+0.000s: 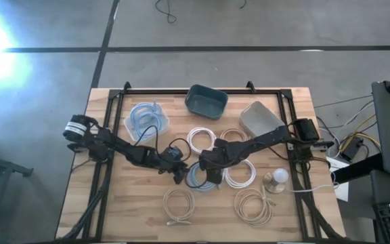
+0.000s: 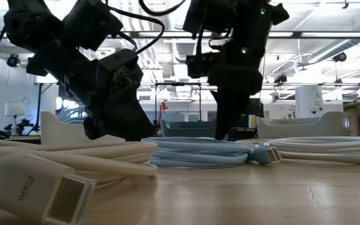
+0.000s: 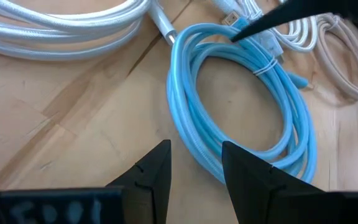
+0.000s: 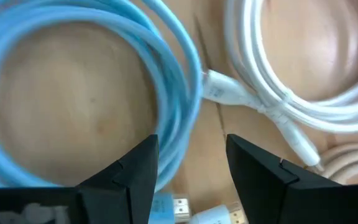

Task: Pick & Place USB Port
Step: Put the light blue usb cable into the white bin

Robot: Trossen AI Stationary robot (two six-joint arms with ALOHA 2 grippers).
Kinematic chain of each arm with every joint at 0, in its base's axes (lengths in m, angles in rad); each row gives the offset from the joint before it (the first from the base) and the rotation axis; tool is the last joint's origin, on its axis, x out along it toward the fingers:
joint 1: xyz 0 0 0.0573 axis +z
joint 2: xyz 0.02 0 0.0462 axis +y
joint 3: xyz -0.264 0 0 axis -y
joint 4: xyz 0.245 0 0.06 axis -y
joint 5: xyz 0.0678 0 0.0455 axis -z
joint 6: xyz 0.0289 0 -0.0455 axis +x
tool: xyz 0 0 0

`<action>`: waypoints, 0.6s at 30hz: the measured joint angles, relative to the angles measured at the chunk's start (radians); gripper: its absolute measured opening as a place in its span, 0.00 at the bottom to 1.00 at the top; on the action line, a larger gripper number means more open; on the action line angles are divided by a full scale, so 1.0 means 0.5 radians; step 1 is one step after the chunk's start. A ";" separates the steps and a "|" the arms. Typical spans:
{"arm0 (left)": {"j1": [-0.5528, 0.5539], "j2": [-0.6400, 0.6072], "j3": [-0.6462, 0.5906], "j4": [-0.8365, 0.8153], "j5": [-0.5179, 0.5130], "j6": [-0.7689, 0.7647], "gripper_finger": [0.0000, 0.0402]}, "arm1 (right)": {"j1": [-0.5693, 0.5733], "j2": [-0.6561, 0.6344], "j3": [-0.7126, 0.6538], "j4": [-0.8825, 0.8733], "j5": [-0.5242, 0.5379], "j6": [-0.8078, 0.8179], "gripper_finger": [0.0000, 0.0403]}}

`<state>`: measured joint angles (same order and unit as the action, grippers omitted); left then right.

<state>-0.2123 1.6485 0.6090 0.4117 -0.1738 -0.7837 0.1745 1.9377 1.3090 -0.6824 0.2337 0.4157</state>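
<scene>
Down on the wooden surface (image 1: 134, 210) both arms met over one blue cable (image 1: 196, 176) coiled near the middle. The left pincer (image 3: 194, 168) hung just above the near edge of that coil, jaws parted a modest way with the blue loops showing between them, gripping nothing. The right pincer (image 4: 191, 158) stood at the coil's other side, jaws part open, straddling the blue strands beside a white plug (image 4: 225, 90), and it held nothing either.

I counted cables: the blue one, two white coils (image 1: 202, 139) around the pincers, and two beige coils (image 1: 179, 205) toward the front edge, with another beige loop behind the right arm.

Three bins stood along the far side: a clear one (image 1: 147, 116) with a coil inside, a dark teal one (image 1: 206, 101), and a grey one (image 1: 261, 118). One bulb (image 1: 277, 177) lay at the right.
</scene>
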 joint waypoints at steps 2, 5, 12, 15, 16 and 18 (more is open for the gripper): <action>-0.001 0.000 0.000 -0.001 0.000 -0.001 0.34 | -0.001 0.002 -0.019 0.000 0.004 0.020 0.46; -0.001 0.000 0.000 0.000 0.000 -0.002 0.34 | -0.011 0.004 -0.037 0.025 -0.094 0.066 0.46; -0.001 -0.002 -0.001 0.017 0.000 -0.017 0.34 | -0.009 0.010 -0.098 0.053 -0.111 0.113 0.46; -0.001 -0.002 -0.001 0.020 -0.001 -0.018 0.34 | -0.008 0.009 -0.119 0.063 -0.111 0.114 0.46; -0.001 -0.002 -0.001 0.024 -0.001 -0.018 0.34 | -0.008 0.008 -0.121 0.064 -0.111 0.114 0.46; -0.001 -0.002 -0.001 0.031 -0.001 -0.018 0.34 | -0.008 0.008 -0.122 0.076 -0.111 0.114 0.43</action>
<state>-0.2127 1.6475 0.6086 0.4273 -0.1741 -0.7925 0.1703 1.9419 1.2480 -0.6445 0.1783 0.4725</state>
